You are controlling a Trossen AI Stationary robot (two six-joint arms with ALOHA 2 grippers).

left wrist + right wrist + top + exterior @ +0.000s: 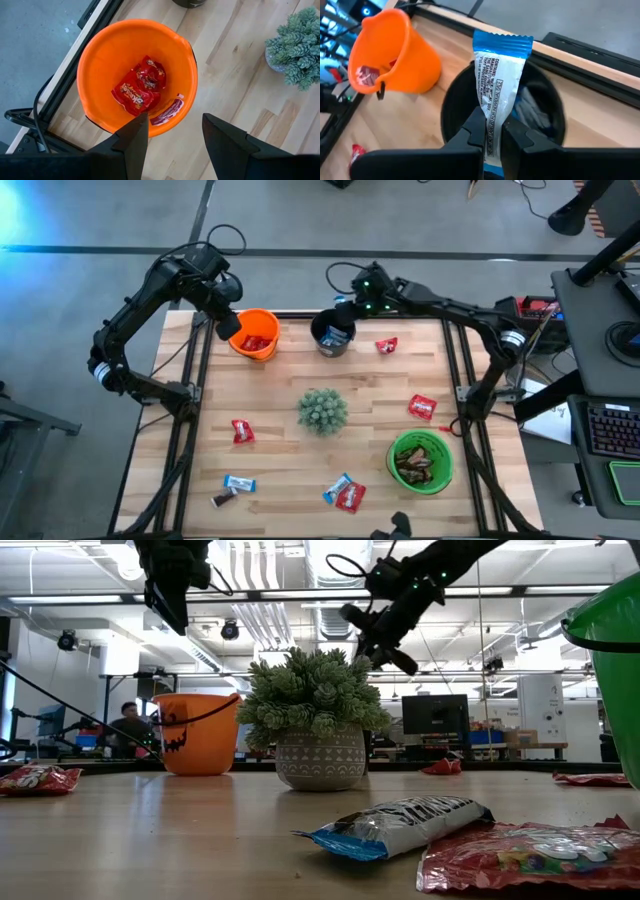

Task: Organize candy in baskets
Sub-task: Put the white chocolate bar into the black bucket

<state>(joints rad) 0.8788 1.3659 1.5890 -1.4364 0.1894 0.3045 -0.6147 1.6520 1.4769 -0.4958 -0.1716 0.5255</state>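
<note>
Left gripper (172, 142) hangs over the round orange plastic bucket (254, 333) at the table's far left edge, fingers spread, nothing between them; red wrapped candies (140, 90) lie in its bottom. Right gripper (492, 137) is over the round black plastic bucket (333, 333) beside it, fingers clamped on a flat blue-and-silver wrapped bar (497, 80), pinched near its lower end, the rest standing up. Judgement: the bar is light, its foil slick and crinkly, body fairly stiff; grip across the side edges near the lower end; more bars lie loose on the wooden table (280, 450).
</note>
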